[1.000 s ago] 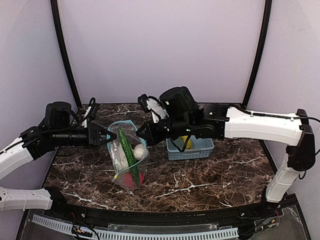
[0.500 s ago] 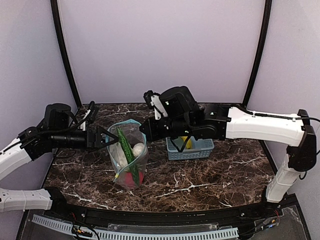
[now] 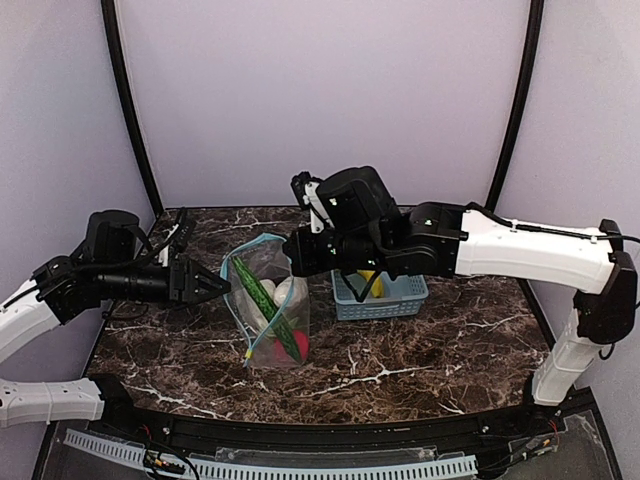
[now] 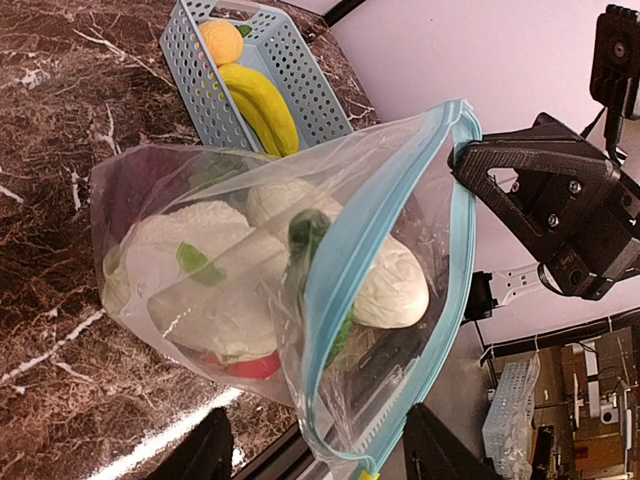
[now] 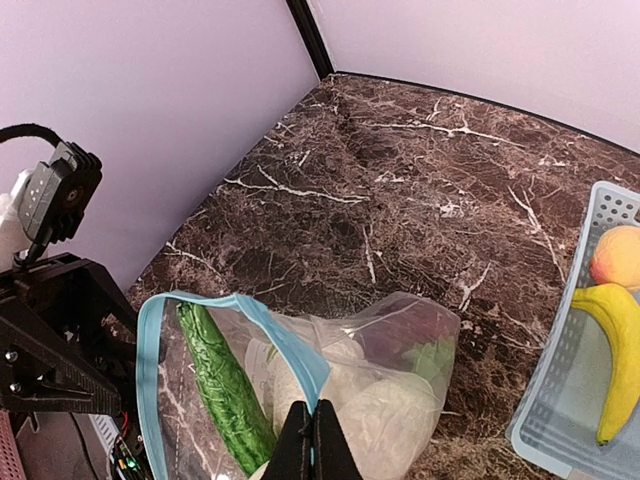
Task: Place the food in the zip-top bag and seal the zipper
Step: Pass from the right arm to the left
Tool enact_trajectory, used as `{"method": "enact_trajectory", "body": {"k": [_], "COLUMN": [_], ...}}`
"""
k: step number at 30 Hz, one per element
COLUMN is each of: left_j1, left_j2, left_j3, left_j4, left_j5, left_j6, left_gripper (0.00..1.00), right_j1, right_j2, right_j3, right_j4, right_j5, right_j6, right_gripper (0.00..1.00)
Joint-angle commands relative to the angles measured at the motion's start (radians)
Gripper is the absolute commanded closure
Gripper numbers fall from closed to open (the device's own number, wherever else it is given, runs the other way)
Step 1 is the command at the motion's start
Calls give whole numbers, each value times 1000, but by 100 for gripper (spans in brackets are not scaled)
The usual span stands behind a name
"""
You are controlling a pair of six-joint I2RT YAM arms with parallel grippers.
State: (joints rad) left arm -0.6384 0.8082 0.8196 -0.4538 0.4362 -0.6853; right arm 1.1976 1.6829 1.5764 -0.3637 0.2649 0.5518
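Observation:
The clear zip-top bag (image 3: 272, 312) stands on the marble with its mouth wide. A green cucumber (image 5: 226, 398), white cauliflower (image 4: 395, 285) and a red apple (image 4: 246, 366) show inside it. My right gripper (image 5: 312, 442) is shut on the teal zipper (image 5: 285, 350) at the bag's right rim and holds that rim up. In the top view my left gripper (image 3: 215, 284) is open just left of the bag. In its wrist view the bag's mouth end (image 4: 345, 440) hangs between its spread fingers (image 4: 208, 450), not pinched. A yellow banana (image 4: 262, 105) and an orange (image 4: 220, 42) lie in the basket.
The light blue lattice basket (image 3: 385, 295) stands right of the bag, under my right arm. The table's dark front edge (image 3: 320, 425) runs along the bottom.
The right gripper has drawn the bag's rim up and to the right, and the bag with its cucumber has shifted right. The left gripper has eased back slightly from the bag's left edge.

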Motion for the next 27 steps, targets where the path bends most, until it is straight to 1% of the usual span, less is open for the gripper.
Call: {"method": "enact_trajectory", "body": {"k": [1,2,3,5,13,17,21,22,23,24,26,27], "left_j1": [3,3,2,2,2,2,2,2,2,2,2,2], "left_j2": [-4,-4,-4,-2,16,30,48,49,51,50,46,45], "left_j3": [-26,-29,-34,-44,-65,-64,-62,-61,-60,-61,-65,-67], "left_j4": [16,21,30,44,104,146,165,165,165,165,163,161], "left_j5": [30,32,34,35,42,51,58,57,55,53,47,39], "left_j6": [-7,-11,-13,-23,-49,-62,-61,-61,-61,-60,-60,-60], "left_gripper": [50,53,57,60,61,63,76,82,85,91,97,98], "right_j1": [11,10,12,13,18,20,21,21,20,21,20,21], "right_j2": [-37,-36,-35,-35,-35,-30,-29,-30,-29,-30,-34,-35], "right_j3": [37,39,39,39,37,39,38,39,38,36,32,31], "right_j4": [20,19,18,16,11,9,6,5,3,2,0,-3], "right_j5": [44,45,45,46,48,48,49,49,51,53,52,52], "right_j6": [-6,-7,-5,-6,-8,-8,-7,-8,-8,-8,-12,-18], "right_gripper": [100,100,100,100,100,100,100,100,100,100,100,100]}}
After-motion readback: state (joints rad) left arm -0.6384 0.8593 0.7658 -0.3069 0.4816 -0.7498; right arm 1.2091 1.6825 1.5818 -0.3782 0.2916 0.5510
